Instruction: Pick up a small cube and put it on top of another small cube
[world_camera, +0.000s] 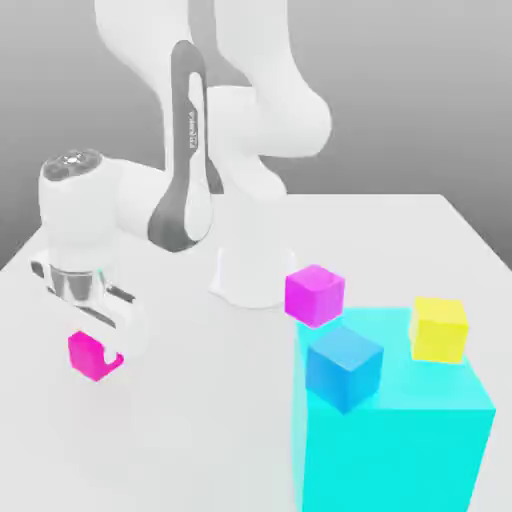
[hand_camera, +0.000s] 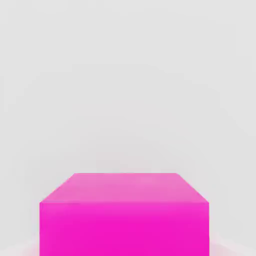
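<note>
Closed on the hot-pink cube (world_camera: 88, 355), by the look of it: jaws pinching opposite sides, pointing down. Left part of the exterior view, a bit below mid-height. Cube directly between the jaws, so no offset left to correct; roughly equal edges, no long axis to align. Can't tell whether lifted or sitting on the bench (world_camera: 200, 430).

Possible stacking spots, all toward the exterior view's right: blue cube (world_camera: 344, 368) and yellow cube (world_camera: 439, 330) on top of the cyan block (world_camera: 395, 460), violet-magenta cube (world_camera: 315, 295) by the block's far left corner in the frame. Can't tell from the task line which to use.

Judging the next move: straight up first, then across toward the exterior view's right, high enough to clear the cyan block and its cubes. Watch for slip on lift, or clipping a neighbour on the way in.

Hand view: top face and one side face of the pink cube, squared up, hardly any twist. Exterior view: layout of the other cubes, plus white arm (world_camera: 175, 150) reaching over from behind.
</note>
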